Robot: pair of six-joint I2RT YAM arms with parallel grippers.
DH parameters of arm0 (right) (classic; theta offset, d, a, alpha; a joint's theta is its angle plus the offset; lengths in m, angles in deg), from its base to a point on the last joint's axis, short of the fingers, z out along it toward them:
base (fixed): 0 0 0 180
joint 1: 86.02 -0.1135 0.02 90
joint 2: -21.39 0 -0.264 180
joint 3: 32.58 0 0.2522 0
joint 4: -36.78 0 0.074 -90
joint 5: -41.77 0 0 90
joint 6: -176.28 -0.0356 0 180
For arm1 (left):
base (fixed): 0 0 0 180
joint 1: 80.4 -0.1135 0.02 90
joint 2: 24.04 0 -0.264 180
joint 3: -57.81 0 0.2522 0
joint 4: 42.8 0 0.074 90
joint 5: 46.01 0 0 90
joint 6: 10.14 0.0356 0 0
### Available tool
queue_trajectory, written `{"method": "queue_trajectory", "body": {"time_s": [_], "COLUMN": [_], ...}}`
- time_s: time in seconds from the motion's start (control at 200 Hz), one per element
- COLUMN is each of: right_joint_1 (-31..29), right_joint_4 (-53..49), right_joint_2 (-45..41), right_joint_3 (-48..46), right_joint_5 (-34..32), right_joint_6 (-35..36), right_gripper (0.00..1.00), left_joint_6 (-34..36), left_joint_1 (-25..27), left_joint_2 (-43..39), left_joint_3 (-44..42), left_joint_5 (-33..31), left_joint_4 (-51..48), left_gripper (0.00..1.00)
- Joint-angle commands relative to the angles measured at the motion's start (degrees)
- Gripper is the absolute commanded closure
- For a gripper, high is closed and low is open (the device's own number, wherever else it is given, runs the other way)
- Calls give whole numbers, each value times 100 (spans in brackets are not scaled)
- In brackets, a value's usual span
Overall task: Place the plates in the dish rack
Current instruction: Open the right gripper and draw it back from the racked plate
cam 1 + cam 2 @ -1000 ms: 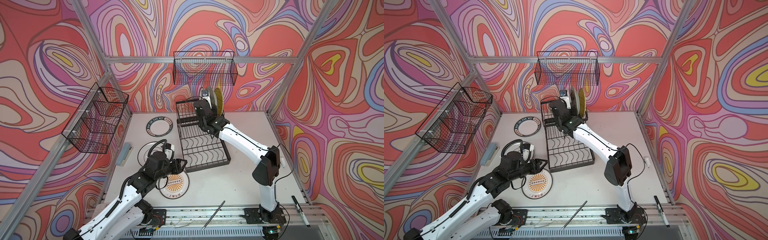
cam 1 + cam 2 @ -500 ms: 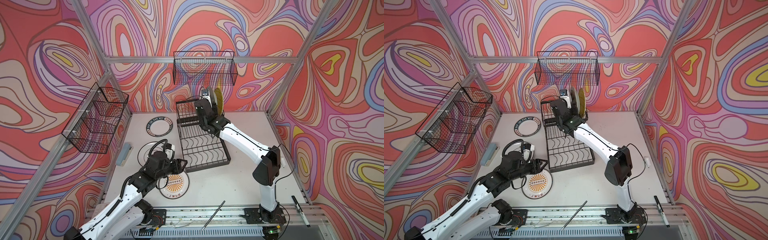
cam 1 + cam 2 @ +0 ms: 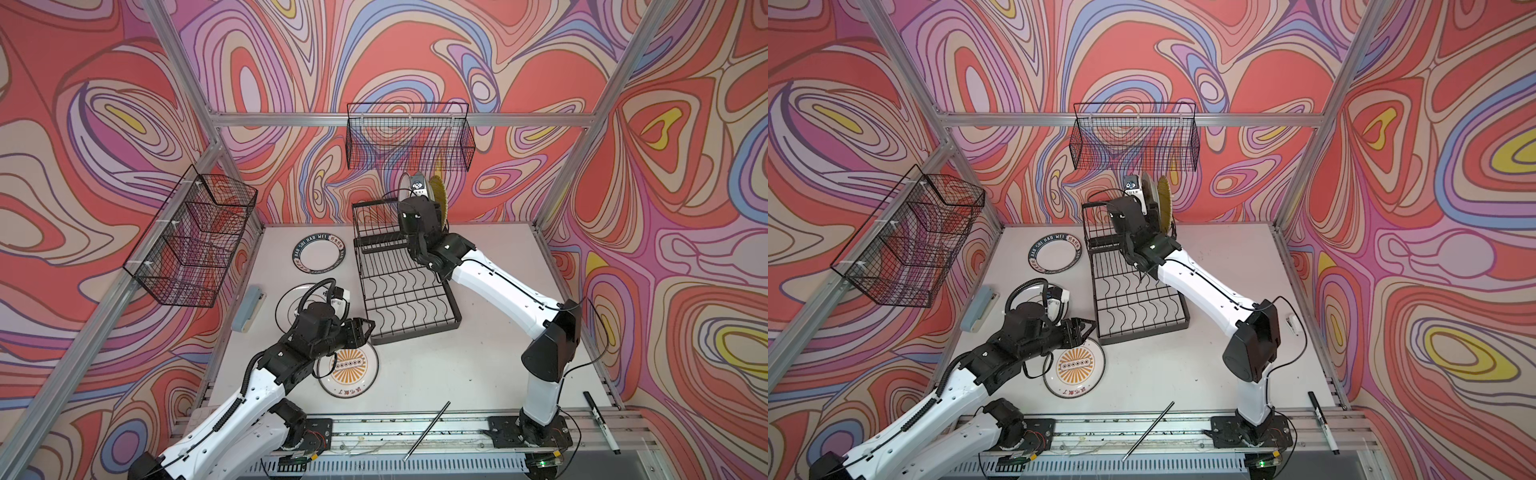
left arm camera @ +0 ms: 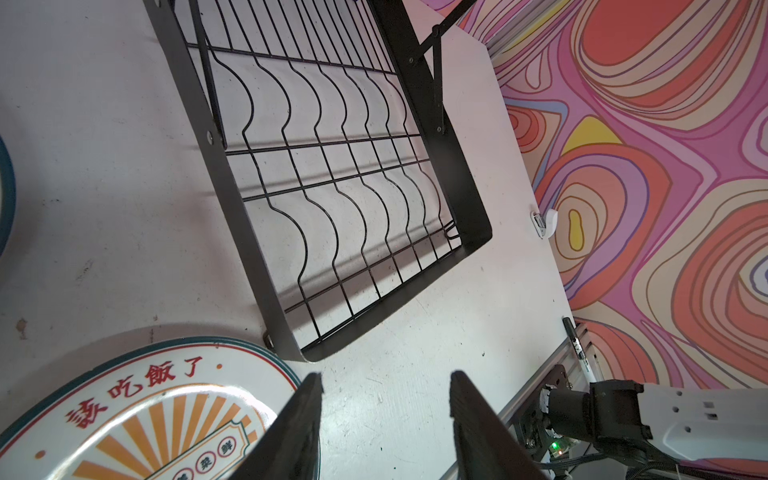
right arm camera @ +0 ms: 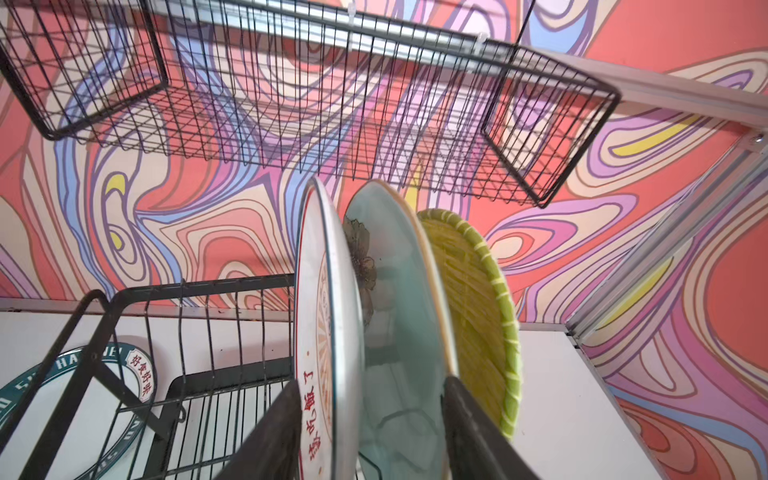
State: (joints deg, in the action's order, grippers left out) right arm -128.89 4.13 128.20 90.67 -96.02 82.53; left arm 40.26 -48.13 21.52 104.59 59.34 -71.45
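Plates: the white orange-sunburst plate [image 5: 316, 332], pale green flowered plate [image 5: 395, 311] and yellow woven-textured plate [image 5: 469, 299] stand upright at the black wire dish rack's [image 3: 417, 332] 12 o'clock end. Three other plates [image 3: 319, 253] lie flat around its 9 o'clock. The right gripper [image 5: 372, 380] straddles two with its jaws apart, and the left gripper [image 4: 385, 375] is apart and empty. A skewed withdrawal could topple them.

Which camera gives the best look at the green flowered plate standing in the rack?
The right wrist view: the green flowered plate shows its face and flower, upright between the sunburst plate and the yellow plate. Both top views show at most its thin edge. The left wrist view misses it.
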Motion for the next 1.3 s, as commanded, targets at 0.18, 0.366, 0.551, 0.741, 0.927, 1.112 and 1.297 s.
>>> {"method": "queue_trajectory", "body": {"time_s": [0.18, 0.366, 0.551, 0.741, 0.927, 1.112, 1.297], "right_joint_1": [60, 60, 62, 60, 60, 60, 60], "right_joint_4": [214, 359, 413, 432, 491, 571, 649], "right_joint_2": [-714, -1003, -1212, -1356, -1486, -1622, -1796], "right_joint_3": [-427, -710, -898, -995, -1129, -1347, -1653], "right_joint_5": [22, 130, 226, 304, 385, 458, 540], "right_joint_6": [-83, -107, -132, -162, -179, -229, -249], "right_gripper": [41, 38, 37, 37, 35, 34, 32], "left_joint_6": [26, 29, 9, 3, -9, 2, 32], "left_joint_1": [17, 18, 16, 16, 16, 17, 18], "left_joint_2": [92, 85, 85, 102, 93, 86, 85], "left_joint_3": [151, 153, 155, 157, 154, 153, 146], "left_joint_5": [64, 69, 81, 99, 90, 73, 29], "left_joint_4": [154, 154, 162, 181, 171, 154, 120], "left_gripper": [47, 47, 47, 47, 47, 47, 47]}}
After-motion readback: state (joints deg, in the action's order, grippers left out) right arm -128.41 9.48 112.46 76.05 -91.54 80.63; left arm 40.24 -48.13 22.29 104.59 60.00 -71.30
